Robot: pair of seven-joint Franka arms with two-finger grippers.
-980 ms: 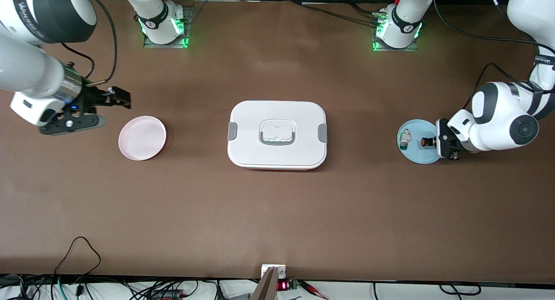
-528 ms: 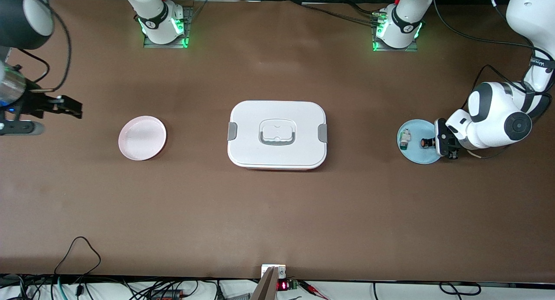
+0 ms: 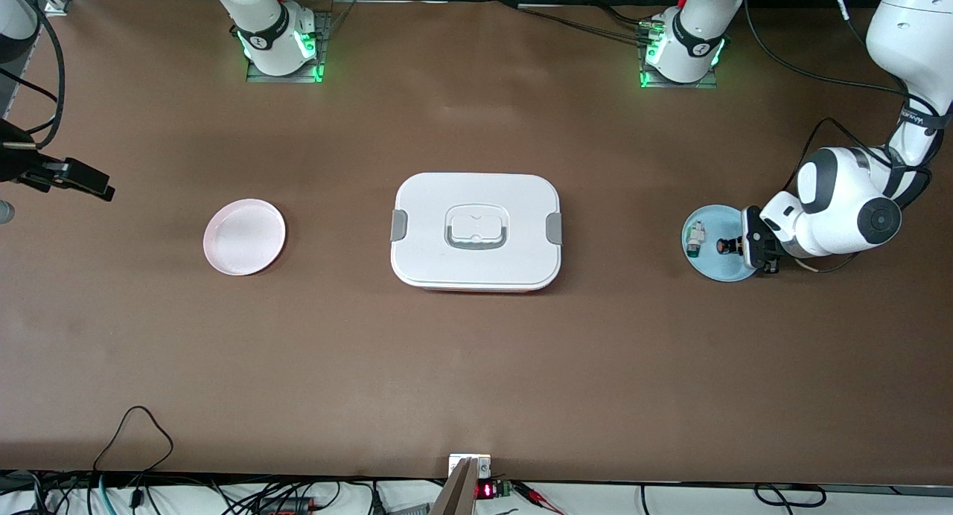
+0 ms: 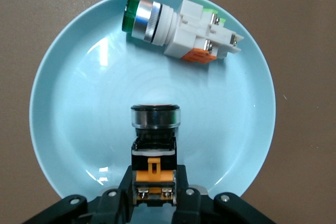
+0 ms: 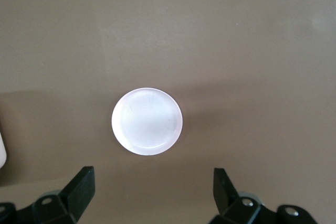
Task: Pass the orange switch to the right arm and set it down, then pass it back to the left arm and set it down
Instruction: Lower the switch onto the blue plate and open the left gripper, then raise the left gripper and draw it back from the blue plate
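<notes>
The orange switch [image 3: 724,244] [image 4: 155,145], black with an orange band, lies on a light blue plate [image 3: 713,271] [image 4: 79,103] at the left arm's end of the table. My left gripper [image 3: 738,245] [image 4: 155,184] is shut on the switch's terminal end, low over the plate's rim. The white lidded box [image 3: 432,202] sits mid-table between the two plates. My right gripper [image 3: 89,181] [image 5: 152,184] hangs open and empty in the air at the right arm's end of the table, and its wrist view looks down on a pink plate [image 3: 244,237] [image 5: 147,120].
A white-and-green component [image 3: 695,238] [image 4: 178,24] lies on the blue plate beside the switch, toward the box. Cables and a small device with a red display [image 3: 485,490] line the table edge nearest the front camera.
The right arm has swung away from the pink plate toward its end of the table, mostly out of the front view. The left arm shifted slightly, still gripping the switch.
</notes>
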